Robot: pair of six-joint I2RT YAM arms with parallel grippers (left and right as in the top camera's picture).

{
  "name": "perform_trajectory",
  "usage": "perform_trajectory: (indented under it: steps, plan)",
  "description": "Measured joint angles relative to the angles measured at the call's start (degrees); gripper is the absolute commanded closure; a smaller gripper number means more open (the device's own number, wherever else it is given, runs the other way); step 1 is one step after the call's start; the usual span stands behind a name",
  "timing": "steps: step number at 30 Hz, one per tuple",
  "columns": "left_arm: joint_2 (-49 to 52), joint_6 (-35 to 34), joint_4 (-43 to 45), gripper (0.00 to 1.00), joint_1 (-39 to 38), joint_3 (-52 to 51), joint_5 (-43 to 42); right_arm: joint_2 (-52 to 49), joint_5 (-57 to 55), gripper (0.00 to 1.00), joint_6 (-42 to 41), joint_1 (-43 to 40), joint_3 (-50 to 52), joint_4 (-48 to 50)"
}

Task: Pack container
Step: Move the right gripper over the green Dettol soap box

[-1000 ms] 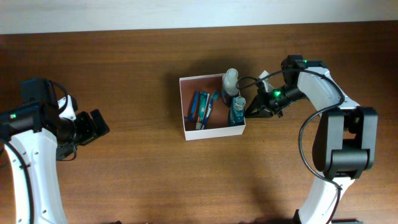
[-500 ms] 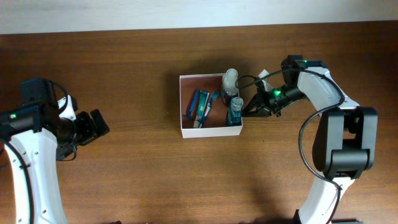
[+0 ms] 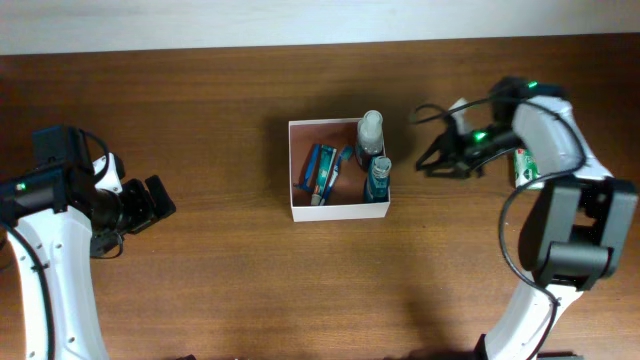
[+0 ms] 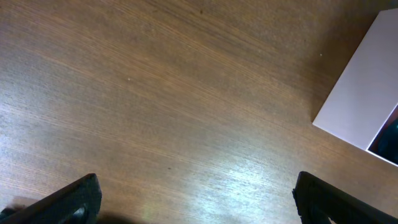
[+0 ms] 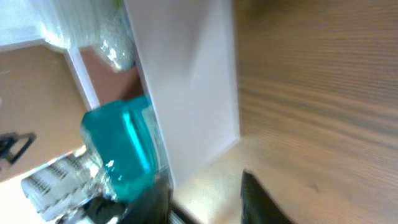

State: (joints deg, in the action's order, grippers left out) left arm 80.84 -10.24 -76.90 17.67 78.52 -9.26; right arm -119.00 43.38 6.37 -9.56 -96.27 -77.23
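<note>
Two bottles, a clear bottle point(image 3: 371, 128) and a teal bottle point(image 3: 378, 180), stand upright against the right wall of the container point(image 3: 340, 211), mid-desk point(image 3: 220, 290). This leaves floor space for the blue tubes point(image 3: 322, 170) lying flat. The right end effector point(image 3: 430, 160) hovers just outside that wall, fingers parted and empty, probably free to fetch the green packet point(image 3: 525, 165). The left end effector point(image 3: 162, 200) waits well apart, spread wide, holding nothing.

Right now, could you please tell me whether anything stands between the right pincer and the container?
Nothing visible does. The right pincer is open just to the right of the container, apart from its wall, with only bare table between them. The green packet lies beyond the arm, out of the way.
</note>
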Motion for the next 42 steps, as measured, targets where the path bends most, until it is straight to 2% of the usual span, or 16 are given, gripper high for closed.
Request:
perform_trajectory:
  steps: [1, 2, 3, 8, 12, 18, 24, 34, 42]
  plan:
    - [0.0, 0.0, 0.0, 0.01, 0.0, 0.0, 0.0, -0.11, -3.89, 0.48, -0.07, -0.94, -3.13, -3.21]
    - [0.0, 0.0, -0.02, 0.01, 0.0, 0.0, -0.02, -0.15, -6.23, 0.3, 0.04, -1.44, -5.01, -4.63]
    - [0.0, 0.02, -0.02, 0.01, 0.0, 0.0, -0.02, -0.15, -10.16, 0.02, 0.22, -2.21, -8.39, -7.1]
    - [0.0, 0.0, 0.02, 0.01, 0.0, 0.0, 0.0, -0.17, -23.74, 0.02, -0.59, -4.52, -23.06, -11.74]
    - [0.0, 0.0, -0.02, 0.01, 0.0, 0.0, 0.0, -0.04, -31.87, 0.02, -1.42, -6.86, -28.94, -12.48]
    - [0.0, 0.0, -0.02, 0.01, 0.0, 0.0, -0.02, -0.09, -36.92, 0.02, -1.77, -15.08, -28.81, -11.76]
    - [0.0, 0.0, -0.02, 0.01, 0.0, 0.0, -0.02, -0.11, -38.03, 0.01, -0.37, -21.9, -27.21, -6.95]
    - [0.0, 0.02, -0.02, 0.01, 0.0, 0.0, -0.02, -2.89, -37.33, 0.01, 5.51, -20.98, -27.19, -4.09]
    - [0.0, 0.0, -0.02, 0.0, 0.0, 0.0, -0.02, -8.35, -38.97, 0.01, 6.27, -18.12, -27.04, -2.71]
